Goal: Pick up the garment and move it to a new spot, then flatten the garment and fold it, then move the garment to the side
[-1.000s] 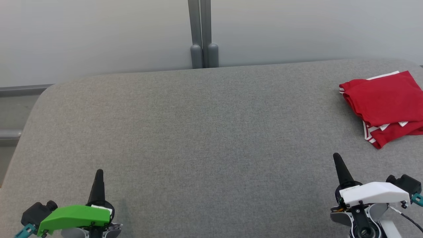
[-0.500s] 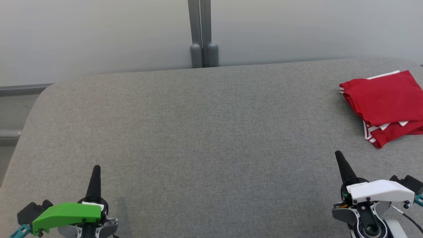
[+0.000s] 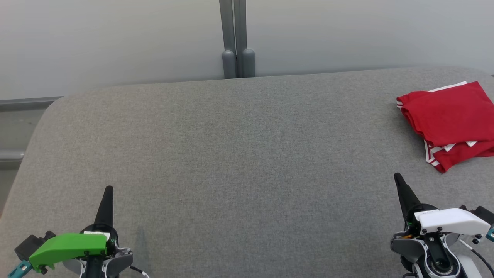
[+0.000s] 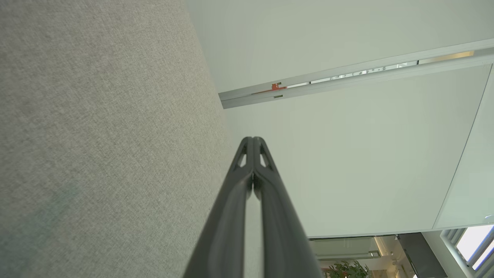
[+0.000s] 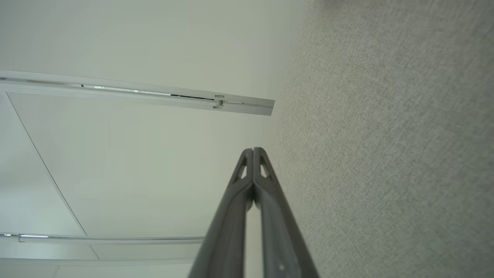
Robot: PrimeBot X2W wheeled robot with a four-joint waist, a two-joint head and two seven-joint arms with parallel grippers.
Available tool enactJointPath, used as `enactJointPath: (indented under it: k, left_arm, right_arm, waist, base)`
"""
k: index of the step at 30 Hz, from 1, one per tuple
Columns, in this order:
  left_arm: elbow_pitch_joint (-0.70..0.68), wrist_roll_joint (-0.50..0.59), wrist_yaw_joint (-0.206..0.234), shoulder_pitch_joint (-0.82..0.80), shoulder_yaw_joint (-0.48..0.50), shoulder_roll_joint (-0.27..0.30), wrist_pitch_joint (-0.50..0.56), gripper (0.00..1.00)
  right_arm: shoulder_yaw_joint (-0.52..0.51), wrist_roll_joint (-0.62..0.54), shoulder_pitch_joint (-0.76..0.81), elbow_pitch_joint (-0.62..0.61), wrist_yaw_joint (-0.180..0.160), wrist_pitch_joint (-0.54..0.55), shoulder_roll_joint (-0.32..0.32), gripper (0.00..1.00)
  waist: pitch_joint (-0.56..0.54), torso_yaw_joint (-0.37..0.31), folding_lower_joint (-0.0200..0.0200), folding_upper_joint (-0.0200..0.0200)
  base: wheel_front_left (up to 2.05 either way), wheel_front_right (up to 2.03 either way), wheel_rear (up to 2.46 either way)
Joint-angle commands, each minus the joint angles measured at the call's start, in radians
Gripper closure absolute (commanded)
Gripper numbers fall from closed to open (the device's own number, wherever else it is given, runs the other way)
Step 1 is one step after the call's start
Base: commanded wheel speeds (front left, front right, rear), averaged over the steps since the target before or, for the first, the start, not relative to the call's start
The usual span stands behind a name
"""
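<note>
Across the head view spreads a grey fabric surface [image 3: 247,154], rounded at its far corners and taking up most of the picture. Behind it stands a pale wall [image 3: 115,38], plain and evenly lit.

At the far right of the surface lies the garment [image 3: 447,119] — red, folded into a rough rectangle of several layers, with white trim and thin striped edging showing at its near and far edges. Its right side runs out of the picture. It rests flat on the cloth, well apart from both grippers.

Near the lower right, the right gripper [image 3: 397,177] points up and slightly left, its tip nearer the robot than the garment and clear of it. A white cover [image 3: 449,222] sits over its wrist. Near the lower left, the left gripper [image 3: 109,189] points almost straight up, with a green cover [image 3: 67,247] over its wrist. Each hovers over bare grey cloth.

Both wrist views look along the dark fingers [image 4: 231,216], which lie pressed together toward their tips, with an open gap lower down and nothing held between them — the pincers are closed and empty. Grey cloth fills one side of each wrist view and pale wall the other, crossed by a light rail [image 4: 347,73].

A grey double post [image 3: 238,38] rises behind the far edge of the surface, near the middle.
</note>
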Motion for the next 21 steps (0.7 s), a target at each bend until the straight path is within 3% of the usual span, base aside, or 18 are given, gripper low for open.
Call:
enactJointPath:
  k: [1, 21]
  left_arm:
    - [-0.007, -0.020, -0.009, -0.019, 0.007, 0.003, 0.006, 1.00]
    - [-0.009, -0.153, -0.024, -0.034, 0.031, 0.003, 0.043, 1.00]
  right_arm:
    - [-0.005, 0.023, -0.015, -0.008, 0.001, 0.009, -0.005, 1.00]
    - [-0.027, 0.156, -0.020, -0.012, 0.001, 0.047, -0.004, 1.00]
  waist:
    - [0.000, 0.000, 0.0000, 0.0000]
    - [0.004, 0.000, 0.0000, 0.0000]
  base:
    - [0.00, 0.00, 0.00]
    - [0.00, 0.00, 0.00]
